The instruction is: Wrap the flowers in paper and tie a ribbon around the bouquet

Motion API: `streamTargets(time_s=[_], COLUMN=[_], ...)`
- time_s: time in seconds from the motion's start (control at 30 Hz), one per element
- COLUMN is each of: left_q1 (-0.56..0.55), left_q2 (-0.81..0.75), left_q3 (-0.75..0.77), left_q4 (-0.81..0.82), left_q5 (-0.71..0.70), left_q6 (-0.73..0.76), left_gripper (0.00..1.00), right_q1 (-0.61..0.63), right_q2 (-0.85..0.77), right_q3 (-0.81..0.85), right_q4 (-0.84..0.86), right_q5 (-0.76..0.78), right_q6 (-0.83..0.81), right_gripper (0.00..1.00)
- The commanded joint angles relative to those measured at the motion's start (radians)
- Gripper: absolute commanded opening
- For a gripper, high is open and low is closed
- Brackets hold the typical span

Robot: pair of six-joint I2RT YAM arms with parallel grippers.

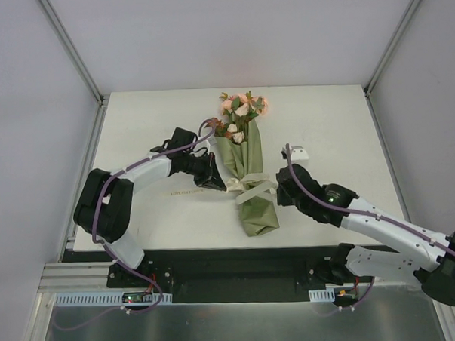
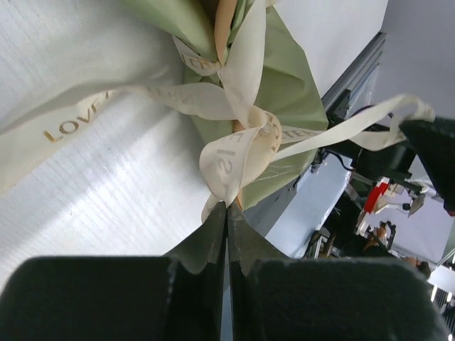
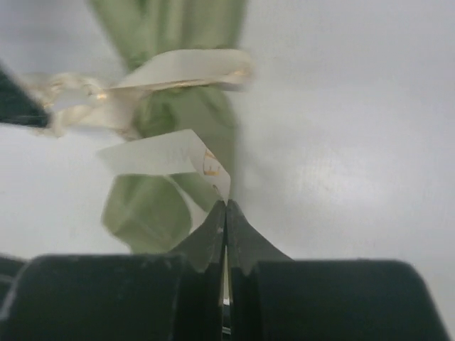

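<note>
Lying mid-frame on the desk [image 1: 135, 122], flowers [image 1: 242, 109] toward the top, the bouquet [image 1: 246, 170] has the ribbon [image 1: 252, 188] wound round its paper [image 1: 258, 213]. At its left the left fingers [image 2: 222, 217] are pressed together on a ribbon loop. At its right the right fingers [image 3: 222, 217] pinch one end.

We see a white table [image 1: 150, 121]; on it lies a bouquet [image 1: 246, 158], flowers [image 1: 241, 108] toward the far edge; a cream ribbon [image 1: 252, 189] crosses its green paper [image 1: 258, 211], one tail trailing left over the tabletop.
</note>
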Motion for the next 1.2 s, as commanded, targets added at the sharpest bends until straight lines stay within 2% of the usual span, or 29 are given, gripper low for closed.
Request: streamTargets(time_s=[0.0, 0.1, 0.2, 0.3, 0.37, 0.43, 0.47, 0.53, 0.57, 0.63, 0.67, 0.73, 0.77, 0.87, 0.93, 1.0, 1.17], left_q1=[-0.016, -0.019, -0.019, -0.019, -0.019, -0.019, -0.020, -0.024, -0.027, -0.031, -0.033, -0.034, -0.033, -0.033, -0.034, -0.034, -0.034], left_q2=[0.019, 0.036, 0.040, 0.034, 0.027, 0.019, 0.017, 0.011, 0.008, -0.005, -0.010, -0.022, -0.022, -0.022, -0.015, -0.003, -0.004], left_q3=[0.020, 0.028, 0.031, 0.031, 0.031, 0.028, 0.023, 0.019, 0.016, 0.009, 0.006, 0.000, 0.000, 0.002, 0.002, 0.008, 0.025], left_q4=[0.056, 0.062, 0.063, 0.063, 0.065, 0.063, 0.063, 0.063, 0.063, 0.063, 0.063, 0.060, 0.059, 0.045, 0.042, 0.042, 0.036], left_q5=[-0.042, -0.040, -0.042, -0.039, -0.033, -0.028, -0.025, -0.016, -0.011, -0.008, -0.006, -0.009, -0.006, -0.008, 0.007, 0.032, 0.049], left_q6=[-0.059, -0.068, -0.072, -0.075, -0.073, -0.076, -0.076, -0.078, -0.078, -0.075, -0.075, -0.072, -0.067, -0.058, -0.053, -0.047, -0.042], left_gripper=[0.00, 0.00, 0.00, 0.00, 0.00, 0.00, 0.00, 0.00, 0.00, 0.00, 0.00, 0.00, 0.00, 0.00, 0.00, 0.00, 0.00], right_q1=[-0.032, -0.042, -0.073, -0.130, -0.156, -0.161, -0.164, -0.174, -0.174, -0.209, -0.225, -0.285, -0.291, -0.292, -0.315, -0.378, -0.446], right_q2=[0.115, 0.206, 0.246, 0.263, 0.247, 0.197, 0.153, 0.116, 0.100, 0.053, 0.030, 0.002, 0.009, 0.055, 0.083, 0.117, 0.224], right_q3=[0.102, 0.070, 0.001, -0.054, -0.052, -0.049, -0.048, -0.029, -0.020, -0.019, -0.026, -0.088, -0.085, -0.065, -0.071, -0.066, -0.091], right_q4=[-0.618, -0.703, -0.596, -0.474, -0.369, -0.313, -0.227, -0.198, -0.172, -0.129, -0.045, 0.079, 0.125, 0.171, 0.195, 0.239, 0.306], right_q5=[0.430, 0.407, 0.287, 0.158, 0.107, 0.107, 0.076, 0.018, 0.007, -0.095, -0.157, -0.435, -0.465, -0.521, -0.524, -0.659, -0.772], right_q6=[0.591, 0.724, 0.731, 0.645, 0.441, 0.296, 0.108, -0.020, -0.080, -0.223, -0.266, -0.325, -0.316, -0.331, -0.323, -0.309, -0.279], right_gripper=[0.00, 0.02, 0.02, 0.06, 0.10, 0.28, 0.42, 0.57, 0.69, 0.69, 0.68, 0.65, 0.58, 0.50, 0.50, 0.51, 0.53])
